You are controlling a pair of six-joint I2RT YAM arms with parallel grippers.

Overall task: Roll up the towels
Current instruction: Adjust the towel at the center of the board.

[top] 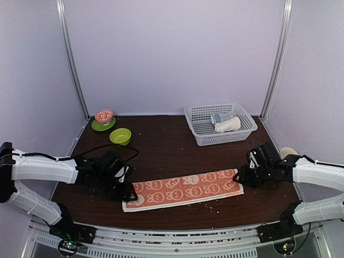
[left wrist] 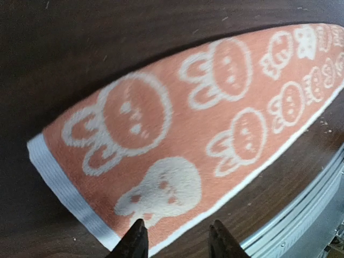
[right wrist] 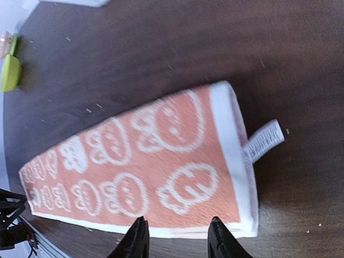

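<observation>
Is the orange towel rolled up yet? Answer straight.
No, the orange towel lies flat and spread out along the front of the table, with neither end rolled.

Two towels: one flat orange-red towel with white rabbit faces (top: 183, 189) and one rolled cream-white towel (top: 228, 126). One pale grey-blue cloth bundle (top: 220, 116). One white plastic mesh basket (top: 220, 138). Two bowls: one lime-green bowl (top: 120, 136) and one red-and-white patterned bowl (top: 104, 115). One green saucer (top: 97, 127). Two grippers: the left gripper (left wrist: 177, 236) and the right gripper (right wrist: 174, 234).

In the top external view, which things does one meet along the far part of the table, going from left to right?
red bowl → green bowl → white basket
</observation>
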